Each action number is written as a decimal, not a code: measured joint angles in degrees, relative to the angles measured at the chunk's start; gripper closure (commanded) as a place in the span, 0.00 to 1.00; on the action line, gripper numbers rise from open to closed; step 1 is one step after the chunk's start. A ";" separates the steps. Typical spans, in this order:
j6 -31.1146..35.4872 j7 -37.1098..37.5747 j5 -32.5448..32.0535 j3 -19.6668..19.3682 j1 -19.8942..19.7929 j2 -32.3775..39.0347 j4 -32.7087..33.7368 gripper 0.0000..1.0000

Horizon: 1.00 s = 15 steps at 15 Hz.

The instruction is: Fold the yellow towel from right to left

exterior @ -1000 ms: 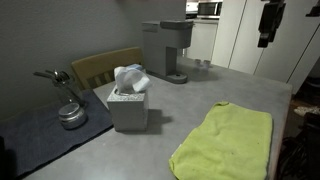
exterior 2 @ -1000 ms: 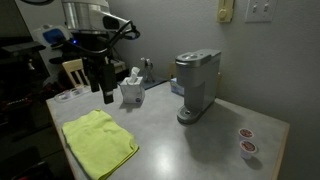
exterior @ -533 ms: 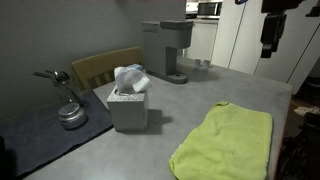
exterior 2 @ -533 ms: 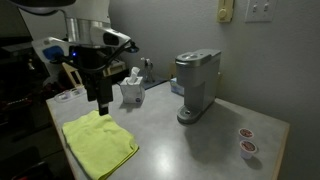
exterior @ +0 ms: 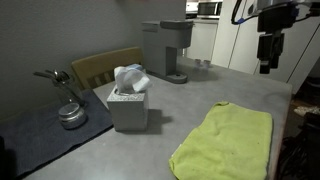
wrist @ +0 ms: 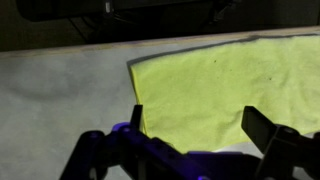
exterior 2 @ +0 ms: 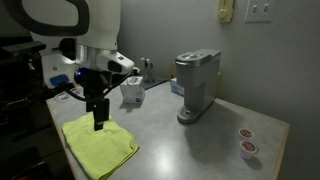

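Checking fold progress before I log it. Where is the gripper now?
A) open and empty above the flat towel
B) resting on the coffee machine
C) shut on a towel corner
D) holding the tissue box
A: the gripper has its jaws apart, nothing between them, over the unfolded yellow towel.

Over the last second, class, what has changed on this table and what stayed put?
The gripper has come down toward the yellow towel, jaws open, holding nothing. The towel still lies spread out; the tissue box and coffee machine have not moved.
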 measured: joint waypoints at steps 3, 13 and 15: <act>1.13 -0.24 0.51 0.00 -0.05 2.66 -0.10 0.00; 4.29 -4.71 -1.11 -0.05 -1.23 10.07 -0.20 0.00; 4.25 -4.76 -1.07 0.00 -1.22 10.00 -0.19 0.00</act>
